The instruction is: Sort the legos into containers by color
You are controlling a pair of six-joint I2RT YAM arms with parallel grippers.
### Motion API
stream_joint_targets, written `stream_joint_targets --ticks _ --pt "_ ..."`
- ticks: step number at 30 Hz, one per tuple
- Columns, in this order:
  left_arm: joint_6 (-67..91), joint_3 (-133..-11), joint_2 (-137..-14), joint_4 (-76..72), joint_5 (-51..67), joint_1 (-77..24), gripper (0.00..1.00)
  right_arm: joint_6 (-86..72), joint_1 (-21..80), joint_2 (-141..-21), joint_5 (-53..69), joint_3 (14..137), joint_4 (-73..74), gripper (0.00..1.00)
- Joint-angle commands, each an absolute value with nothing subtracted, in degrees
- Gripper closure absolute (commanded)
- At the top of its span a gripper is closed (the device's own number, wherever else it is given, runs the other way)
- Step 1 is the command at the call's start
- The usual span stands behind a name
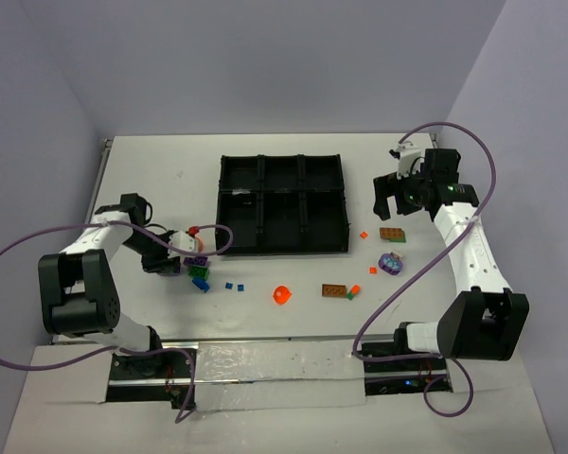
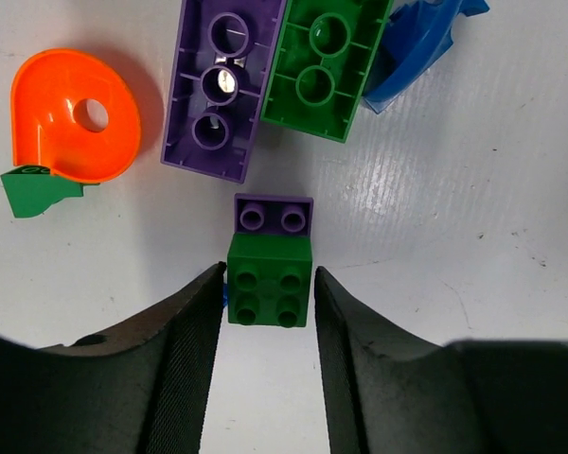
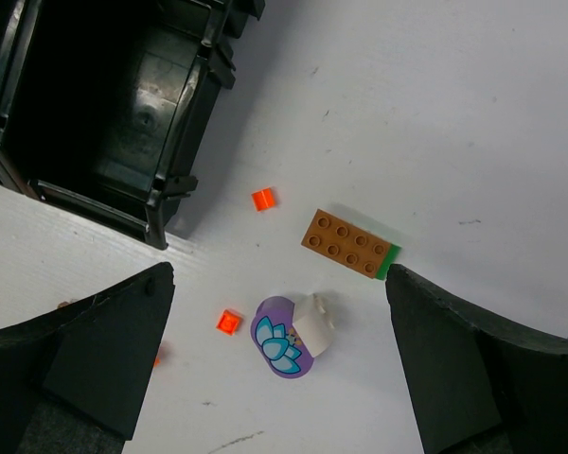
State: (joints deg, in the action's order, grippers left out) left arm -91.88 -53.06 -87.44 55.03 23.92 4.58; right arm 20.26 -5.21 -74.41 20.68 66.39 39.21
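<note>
In the left wrist view a green 2x2 brick (image 2: 270,281) sits on top of a purple brick (image 2: 274,215), whose far end shows, between my left gripper's (image 2: 268,276) open fingertips, with a thin gap on the right. Beyond lie a purple brick (image 2: 218,90), a green brick (image 2: 327,61), a blue piece (image 2: 417,47) and an orange round piece (image 2: 71,118). My right gripper (image 3: 279,272) is wide open and empty above a purple lotus piece (image 3: 284,342) and a brown brick (image 3: 348,243). The black six-compartment tray (image 1: 282,248) looks empty.
Small orange pieces (image 3: 262,199) (image 3: 228,322) lie near the tray's corner (image 3: 161,203). In the top view an orange round piece (image 1: 282,295), a brown brick (image 1: 334,290) and small blue pieces (image 1: 233,285) lie in front of the tray. The left gripper (image 1: 175,262) sits left of the tray, the right gripper (image 1: 398,194) right of it.
</note>
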Motion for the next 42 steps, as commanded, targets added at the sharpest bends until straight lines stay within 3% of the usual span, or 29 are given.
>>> stream_joint_targets --ticks 1,5,8,12,17,25,28,33,37,42 --pt "-93.0 -52.0 -86.3 53.6 25.0 4.8 0.52 20.9 -5.6 -74.8 21.7 69.1 39.9 0.00" --pt "-93.6 -51.0 -85.8 53.7 25.1 4.8 0.51 21.3 -5.5 -75.1 21.7 69.8 40.1 0.00" --pt "-93.9 -49.7 -85.0 53.2 25.0 4.8 0.44 21.4 -5.5 -75.6 21.7 70.5 40.3 0.00" --pt "-93.2 -49.2 -84.3 53.0 25.1 4.8 0.49 21.3 -5.5 -75.6 22.2 70.2 40.2 0.00" --pt "-92.2 -50.3 -83.4 53.3 26.0 4.9 0.63 21.3 -5.5 -75.3 23.2 70.2 40.2 0.00" --pt "-87.6 -65.2 -81.1 64.4 33.6 8.5 1.00 24.6 -4.7 -72.2 31.7 71.9 42.1 0.00" --pt "-82.7 -77.4 -80.7 72.2 41.5 9.2 1.00 24.5 -3.7 -70.7 37.5 73.1 41.8 0.00" --pt "-70.0 -85.9 -79.7 76.6 56.6 4.7 1.00 20.7 2.9 -67.8 43.6 73.6 36.7 0.00" --pt "-44.9 -83.1 -76.2 62.3 65.0 -5.9 1.00 16.2 10.2 -66.6 45.8 74.7 29.9 0.01" --pt "-12.5 -72.6 -67.8 27.8 65.9 -15.5 1.00 10.7 17.9 -69.0 47.0 79.1 25.0 0.04"
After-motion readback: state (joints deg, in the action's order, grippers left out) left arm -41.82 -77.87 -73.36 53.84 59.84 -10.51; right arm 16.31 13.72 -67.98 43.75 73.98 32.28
